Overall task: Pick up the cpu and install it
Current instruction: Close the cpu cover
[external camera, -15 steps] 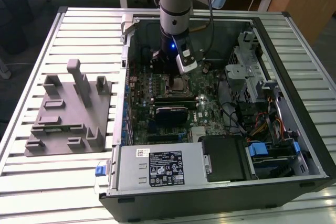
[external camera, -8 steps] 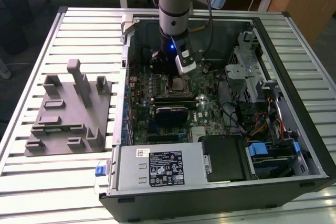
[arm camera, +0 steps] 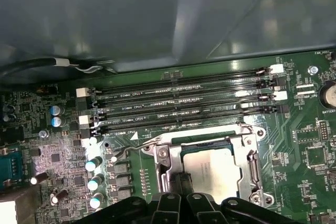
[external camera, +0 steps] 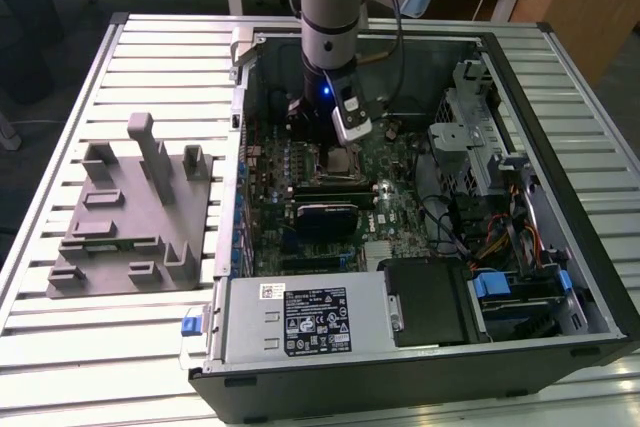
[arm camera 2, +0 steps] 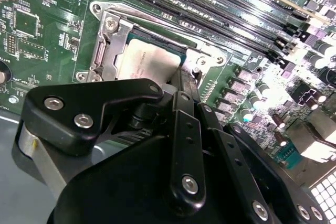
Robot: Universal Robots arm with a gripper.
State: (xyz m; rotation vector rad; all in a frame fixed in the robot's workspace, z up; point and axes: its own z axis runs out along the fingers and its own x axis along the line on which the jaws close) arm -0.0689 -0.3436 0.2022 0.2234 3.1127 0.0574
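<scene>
The cpu (external camera: 343,159), a small square chip with a pale silver top, lies flat in the metal socket frame (arm camera: 252,162) on the green motherboard inside the open computer case. Both wrist views show its silver top (arm camera 2: 146,65) (arm camera: 216,167) seated within the frame. My gripper (external camera: 343,145) hangs from the arm directly over the socket, very close to the chip. Its black body (arm camera 2: 157,171) covers part of the cpu's near side, and its tip (arm camera: 181,183) sits at one edge of the chip.
The case walls (external camera: 240,97) enclose the motherboard. Empty memory slots (arm camera: 184,103) run beside the socket. A black block (external camera: 325,217) sits below the socket, a power supply (external camera: 300,322) at the front, drive cages and cables (external camera: 480,147) at the exterior view's right. A grey fixture with posts (external camera: 130,207) stands outside the case.
</scene>
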